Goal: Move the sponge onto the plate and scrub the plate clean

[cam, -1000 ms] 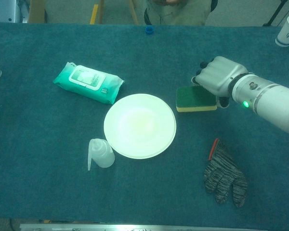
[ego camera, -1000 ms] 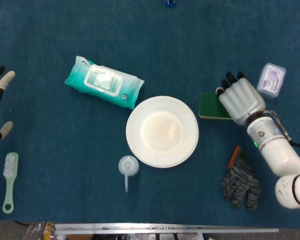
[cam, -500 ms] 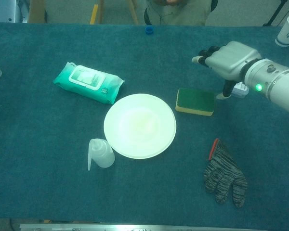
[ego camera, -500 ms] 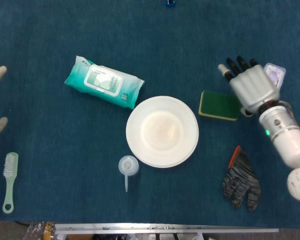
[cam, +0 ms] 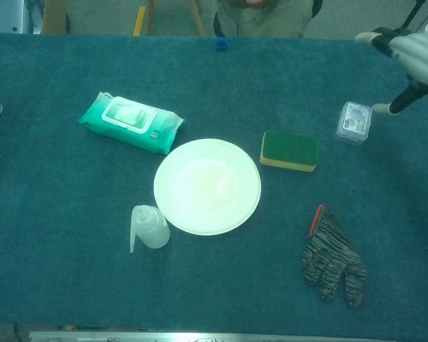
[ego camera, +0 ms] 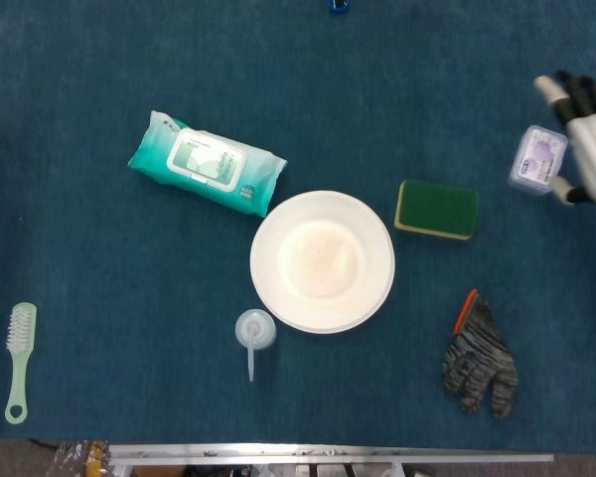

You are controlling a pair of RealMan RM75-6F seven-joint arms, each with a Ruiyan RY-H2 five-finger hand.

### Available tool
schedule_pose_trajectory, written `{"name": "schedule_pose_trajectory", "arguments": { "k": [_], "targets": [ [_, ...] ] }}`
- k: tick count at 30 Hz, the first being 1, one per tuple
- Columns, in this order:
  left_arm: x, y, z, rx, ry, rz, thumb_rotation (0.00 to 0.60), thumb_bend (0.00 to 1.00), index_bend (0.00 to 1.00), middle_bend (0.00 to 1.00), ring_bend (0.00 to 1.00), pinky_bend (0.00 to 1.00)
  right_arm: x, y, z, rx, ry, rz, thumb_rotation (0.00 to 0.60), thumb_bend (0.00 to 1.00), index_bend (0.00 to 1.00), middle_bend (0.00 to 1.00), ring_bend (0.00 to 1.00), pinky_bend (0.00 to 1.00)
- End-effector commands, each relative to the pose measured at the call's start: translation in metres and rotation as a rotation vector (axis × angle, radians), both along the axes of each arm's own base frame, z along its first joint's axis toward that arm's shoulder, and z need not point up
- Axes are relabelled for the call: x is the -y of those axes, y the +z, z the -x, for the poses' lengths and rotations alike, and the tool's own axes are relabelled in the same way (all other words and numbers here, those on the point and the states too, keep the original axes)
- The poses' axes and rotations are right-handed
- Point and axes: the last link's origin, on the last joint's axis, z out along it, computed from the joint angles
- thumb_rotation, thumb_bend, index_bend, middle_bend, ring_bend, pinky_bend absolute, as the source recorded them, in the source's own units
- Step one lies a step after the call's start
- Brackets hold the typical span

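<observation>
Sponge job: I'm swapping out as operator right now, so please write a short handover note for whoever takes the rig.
Right hand: empty, fingers spread, at the far right edge beside the small clear box.
Left hand: not in view.
Sponge: green side up, flat on the cloth just right of the plate, not touching it.
Done: nothing visible; the sponge is not on the plate.
Left: grasp the sponge, place it on the plate, scrub.

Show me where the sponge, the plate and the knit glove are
sponge [ego camera: 436,209], head view, middle of its green top.
plate [ego camera: 322,206], head view, its far rim.
knit glove [cam: 334,259], chest view, on the palm.
</observation>
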Motion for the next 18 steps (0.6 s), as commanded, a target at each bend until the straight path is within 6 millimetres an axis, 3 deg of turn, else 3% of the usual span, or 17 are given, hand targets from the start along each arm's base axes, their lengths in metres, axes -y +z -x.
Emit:
{"name": "schedule_pose_trajectory", "arguments": {
  "k": [1,11,18],
  "targets": [
    [0.001,0.0,0.002,-0.002,0.01,-0.009,0.6,0.21,0.06,0.04,0.0,0.08,-0.015,0.03,0.026,0.058,-0.008,0.114,0.6,0.2,0.0,0.02,0.0,0.2],
    [0.013,0.0,0.0,-0.014,0.017,-0.029,0.6,0.21,0.06,0.03,0.0,0.08,-0.063,0.056,0.063,0.091,0.011,0.21,0.6,0.2,0.0,0.02,0.0,0.21],
    [0.034,-0.003,-0.004,-0.015,0.015,-0.013,0.6,0.21,0.06,0.03,0.0,0.08,-0.102,0.068,0.083,0.092,-0.033,0.275,0.6,0.2,0.0,0.02,0.0,0.21]
  ]
}}
